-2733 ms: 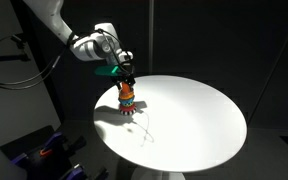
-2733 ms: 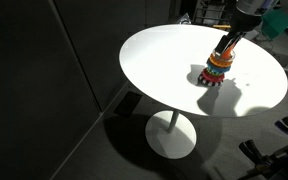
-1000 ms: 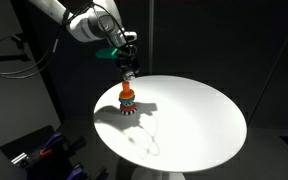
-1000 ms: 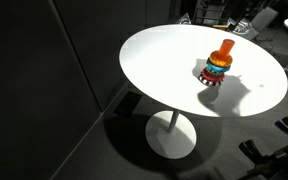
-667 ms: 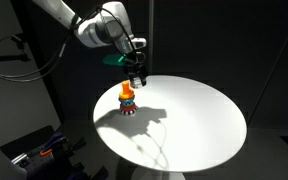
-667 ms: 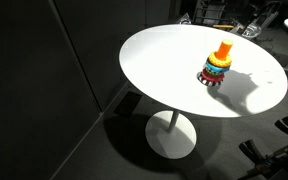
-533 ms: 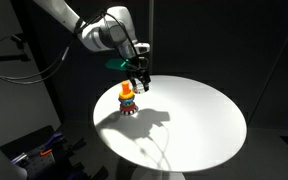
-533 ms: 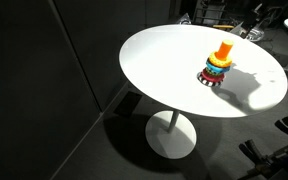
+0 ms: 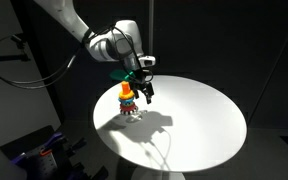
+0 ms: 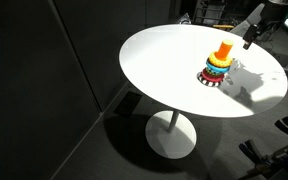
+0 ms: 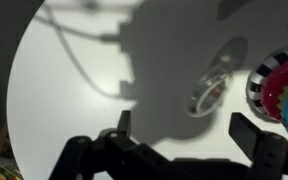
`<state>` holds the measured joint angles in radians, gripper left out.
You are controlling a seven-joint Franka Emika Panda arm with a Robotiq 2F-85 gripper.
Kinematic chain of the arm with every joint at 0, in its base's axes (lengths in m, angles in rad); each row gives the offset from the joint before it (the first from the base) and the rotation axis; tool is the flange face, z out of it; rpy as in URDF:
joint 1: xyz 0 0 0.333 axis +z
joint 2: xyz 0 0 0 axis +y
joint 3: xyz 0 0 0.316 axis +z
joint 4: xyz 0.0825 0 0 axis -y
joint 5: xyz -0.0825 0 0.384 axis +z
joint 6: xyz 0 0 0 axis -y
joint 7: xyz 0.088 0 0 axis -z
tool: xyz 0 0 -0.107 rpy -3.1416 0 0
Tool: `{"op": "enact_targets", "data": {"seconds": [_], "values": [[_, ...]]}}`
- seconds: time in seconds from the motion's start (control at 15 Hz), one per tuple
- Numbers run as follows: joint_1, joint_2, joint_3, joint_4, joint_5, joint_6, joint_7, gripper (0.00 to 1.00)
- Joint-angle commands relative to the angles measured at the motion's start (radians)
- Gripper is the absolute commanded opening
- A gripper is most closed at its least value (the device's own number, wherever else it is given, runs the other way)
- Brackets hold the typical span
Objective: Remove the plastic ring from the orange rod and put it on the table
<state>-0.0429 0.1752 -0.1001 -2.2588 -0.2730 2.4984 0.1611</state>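
The orange rod (image 9: pixel 127 89) (image 10: pixel 223 49) stands upright on the ring toy (image 9: pixel 128 100) (image 10: pixel 217 66), above coloured rings and a striped base, on the white round table (image 9: pixel 204 122) (image 10: pixel 164 60). In the wrist view a small clear plastic ring (image 11: pixel 209 95) lies on the table (image 11: pixel 64 90) in the arm's shadow, just beside the toy's striped base (image 11: pixel 267 72). My gripper (image 9: pixel 147 91) (image 10: pixel 249 40) (image 11: pixel 184 125) hangs well above the table beside the toy. It is open and empty, with the ring well below its fingertips. The ring is hard to make out in both exterior views.
The tabletop stretches wide and bare away from the toy in both exterior views. It rests on one central pedestal (image 10: pixel 171 125). Dark surroundings with equipment and cables (image 9: pixel 44 155) lie beyond the table edge.
My gripper rose from the toy, then moved sideways. The toy has not moved.
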Motion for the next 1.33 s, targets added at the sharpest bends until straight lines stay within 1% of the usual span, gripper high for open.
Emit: {"op": "enact_targets", "data": {"seconds": [0.0, 0.67, 0.93, 1.2, 1.27], "values": [[0.011, 0.012, -0.005, 0.032, -0.011, -0.051, 0.014, 1.00], [0.017, -0.066, 0.026, 0.029, 0.037, -0.225, -0.044, 1.00], [0.015, -0.113, 0.044, 0.019, 0.071, -0.286, -0.103, 1.00], [0.019, -0.159, 0.059, 0.012, 0.108, -0.330, -0.153, 1.00], [0.016, -0.118, 0.055, 0.025, 0.081, -0.299, -0.113, 1.00]]}}
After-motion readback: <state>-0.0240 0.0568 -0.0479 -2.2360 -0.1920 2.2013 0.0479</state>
